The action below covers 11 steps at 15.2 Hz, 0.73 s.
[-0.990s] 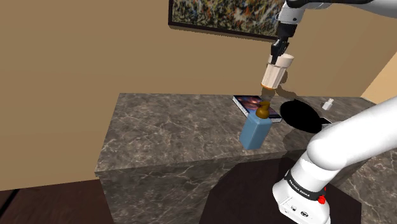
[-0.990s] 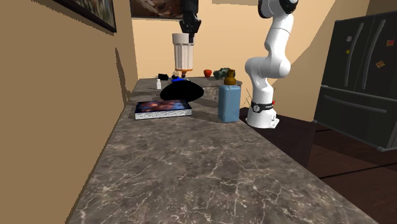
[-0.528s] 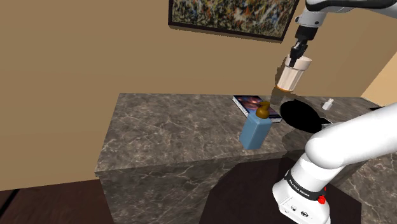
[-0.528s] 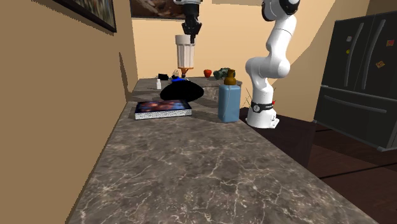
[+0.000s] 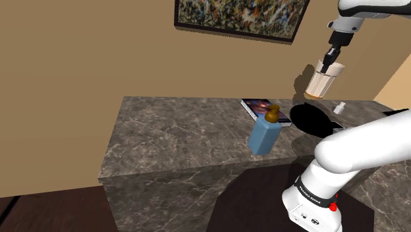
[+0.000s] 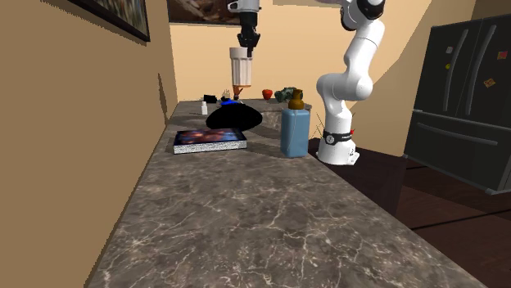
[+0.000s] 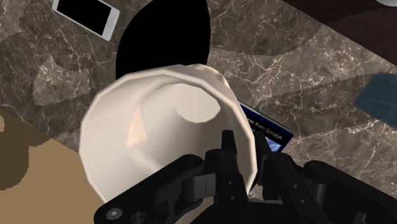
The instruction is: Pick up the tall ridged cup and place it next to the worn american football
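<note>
Dark marble counter (image 5: pixel 178 132) against a tan wall, arm (image 5: pixel 369 8) reaching way up with the gripper (image 5: pixel 330 59) pointing down, pinched tight on the rim of the cream cup (image 5: pixel 321 80), which hangs in the air over the black football (image 5: pixel 313 122).

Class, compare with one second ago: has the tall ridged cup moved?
Yes. In the shoulder view the cup, clasped by the hand, went rightward, away from the blue bottle.
</note>
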Available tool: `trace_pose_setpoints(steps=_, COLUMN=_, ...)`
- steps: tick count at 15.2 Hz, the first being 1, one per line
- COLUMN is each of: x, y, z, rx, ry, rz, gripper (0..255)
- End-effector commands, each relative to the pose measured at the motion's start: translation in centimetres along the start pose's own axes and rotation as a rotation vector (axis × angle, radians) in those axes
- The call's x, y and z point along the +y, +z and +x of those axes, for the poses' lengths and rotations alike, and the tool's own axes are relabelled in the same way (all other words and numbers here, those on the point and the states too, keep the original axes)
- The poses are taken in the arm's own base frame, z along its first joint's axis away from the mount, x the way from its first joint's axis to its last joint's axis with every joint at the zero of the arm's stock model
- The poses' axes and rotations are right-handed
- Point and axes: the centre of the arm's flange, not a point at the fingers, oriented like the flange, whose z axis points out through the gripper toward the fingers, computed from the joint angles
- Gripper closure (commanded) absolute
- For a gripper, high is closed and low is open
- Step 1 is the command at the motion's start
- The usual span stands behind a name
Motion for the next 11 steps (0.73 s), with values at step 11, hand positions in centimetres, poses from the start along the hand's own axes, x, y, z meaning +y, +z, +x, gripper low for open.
trace_pose_setpoints(steps=11, x=11.0, y=1.2, z=-11.1, rx=0.0, ry=-0.002, rz=0.0, gripper=255)
